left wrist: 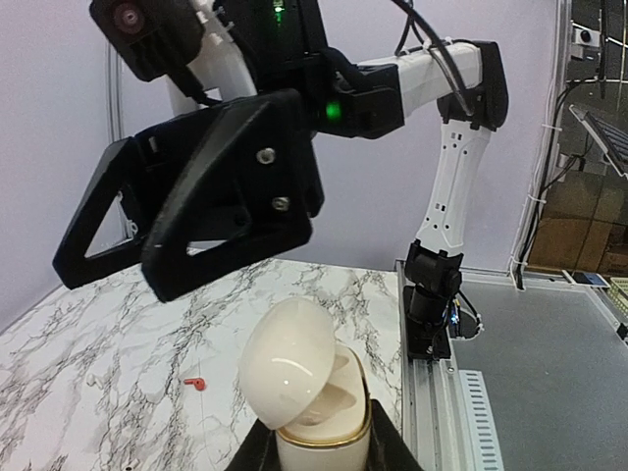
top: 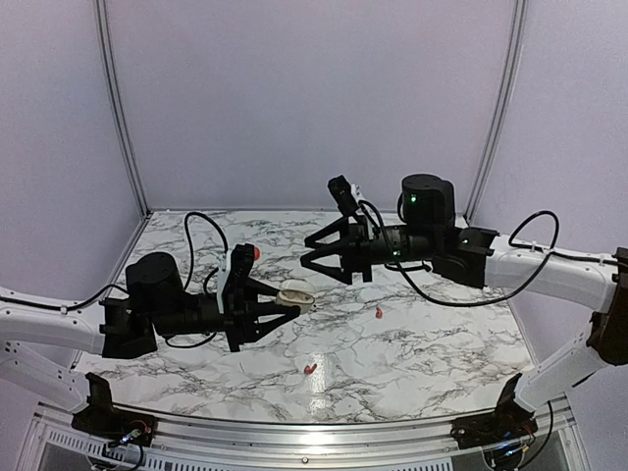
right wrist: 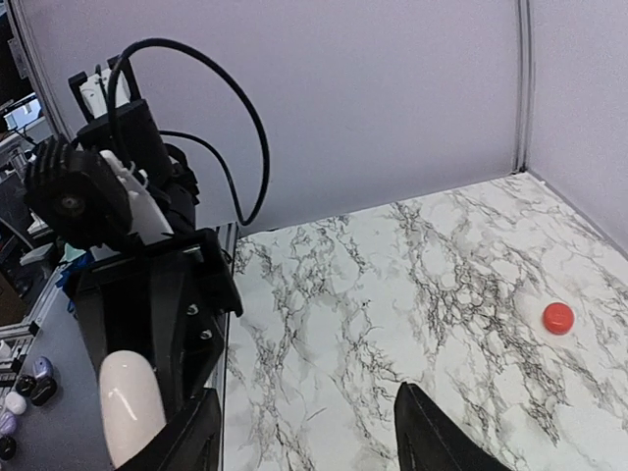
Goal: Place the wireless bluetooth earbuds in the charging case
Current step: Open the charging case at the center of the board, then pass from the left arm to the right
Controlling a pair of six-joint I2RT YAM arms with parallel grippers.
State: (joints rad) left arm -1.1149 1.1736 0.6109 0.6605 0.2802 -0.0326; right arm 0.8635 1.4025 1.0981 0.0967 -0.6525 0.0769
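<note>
Pale lilac panel walls (top: pixel 314 98) with metal uprights in the corners close off the back and sides of a white tabletop veined in grey marble (top: pixel 442 334), with a metal rail along its near edge. Slightly left of centre, the left gripper (top: pixel 291 303) is pinched on the charging case (top: pixel 296 293), a cream shell held above the marble with its hinged lid swung up. The left wrist view shows a gold rim and one hollow inside. The lid hides the rest of the interior, and the case's base and the fingers around it are cut off at the bottom of that view. Just behind the left wrist a small red round piece (top: pixel 256 252) is half masked from above, though the right wrist view shows it lying alone on the marble. One of the wireless bluetooth earbuds (top: pixel 310 369), a tiny red sliver, lies close to the near edge around mid-width. The other earbud (top: pixel 379 313) lies further back and to the right. Both are too small for their shape to be read. Above the middle of the table the right gripper (top: pixel 304 254) hangs with its fingers spread and nothing between them, pointing toward the case.
</note>
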